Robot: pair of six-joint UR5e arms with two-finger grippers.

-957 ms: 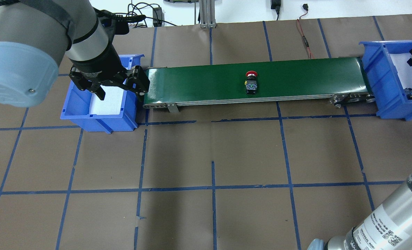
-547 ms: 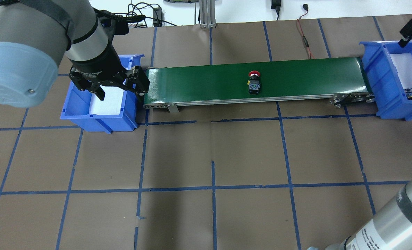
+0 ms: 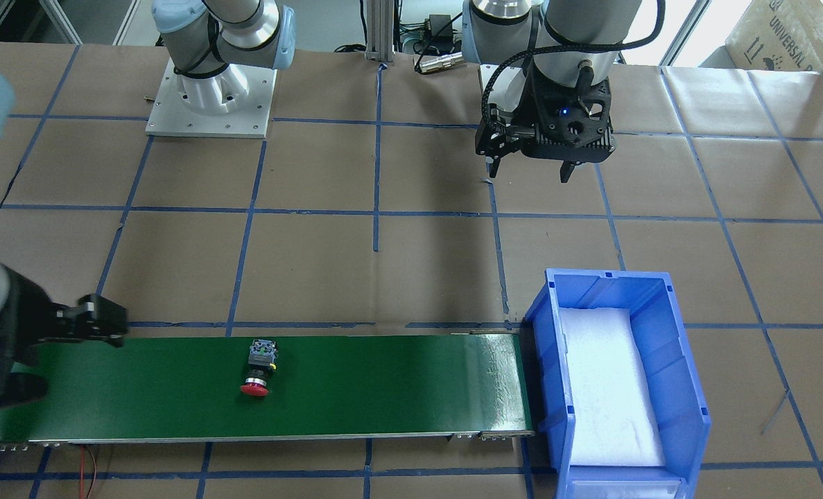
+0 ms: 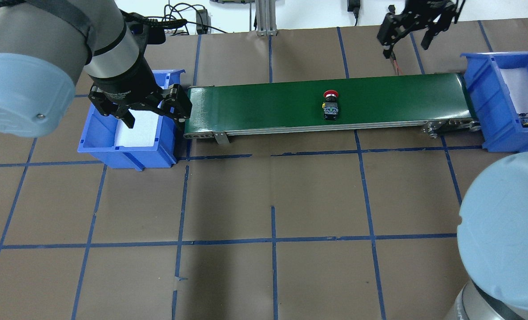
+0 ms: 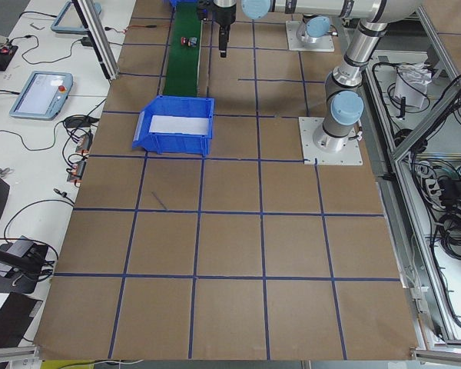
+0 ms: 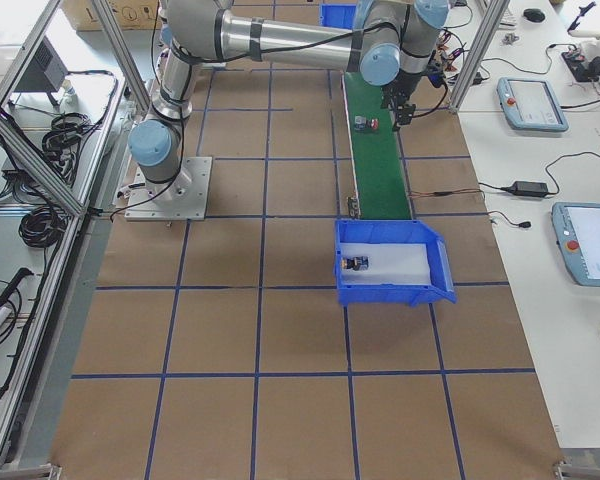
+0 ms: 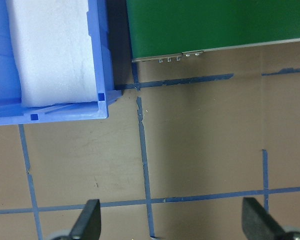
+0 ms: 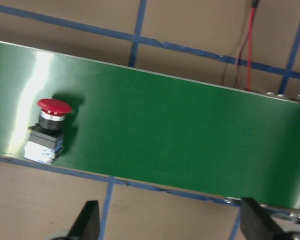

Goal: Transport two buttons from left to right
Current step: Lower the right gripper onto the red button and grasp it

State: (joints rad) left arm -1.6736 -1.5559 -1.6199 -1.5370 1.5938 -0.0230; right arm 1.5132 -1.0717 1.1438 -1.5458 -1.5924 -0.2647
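Note:
The red-capped button (image 4: pixel 330 105) lies on its side on the green conveyor belt (image 4: pixel 255 106), right of the middle; it also shows in the front view (image 3: pixel 258 367) and the right wrist view (image 8: pixel 47 135). The yellow-capped button (image 4: pixel 525 121) rests on white foam in the right blue bin (image 4: pixel 481 98). My right gripper (image 4: pixel 405 44) hangs open and empty high over the belt's right part, to the right of the red button. My left gripper (image 4: pixel 152 113) is open and empty above the table beside the left blue bin (image 4: pixel 126 155), whose foam holds nothing.
A red cable (image 4: pixel 390 53) lies on the table beyond the belt's right end. An aluminium post (image 4: pixel 264 18) stands at the far edge. Brown paper with blue tape lines covers the table in front of the belt.
My right gripper has left the right bin and swung left to above the belt. The red button has ridden a little to the right on the belt. The left arm is still.

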